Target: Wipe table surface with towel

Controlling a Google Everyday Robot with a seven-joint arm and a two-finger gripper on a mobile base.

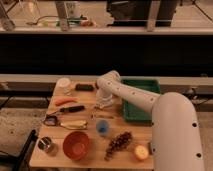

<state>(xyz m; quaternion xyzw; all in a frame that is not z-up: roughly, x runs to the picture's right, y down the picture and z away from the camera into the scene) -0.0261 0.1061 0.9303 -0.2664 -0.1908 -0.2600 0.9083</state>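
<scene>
Near the middle of the counter [98, 151], the gripper [103, 101] points down onto what looks like a pale towel [101, 106]; whether it's gripping, I can't tell. Soft, light cloth, I'd guess: pinch a bunched fold, press flat.

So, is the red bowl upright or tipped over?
Upright: the red bowl shows its round open mouth facing up. The end effector is down beside the green tray, well behind the bowl.

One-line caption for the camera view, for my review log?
White arm's gripper down at mid-table over a pale cloth, likely the towel, beside a green tray, with an orange bowl and grapes nearer.
</scene>
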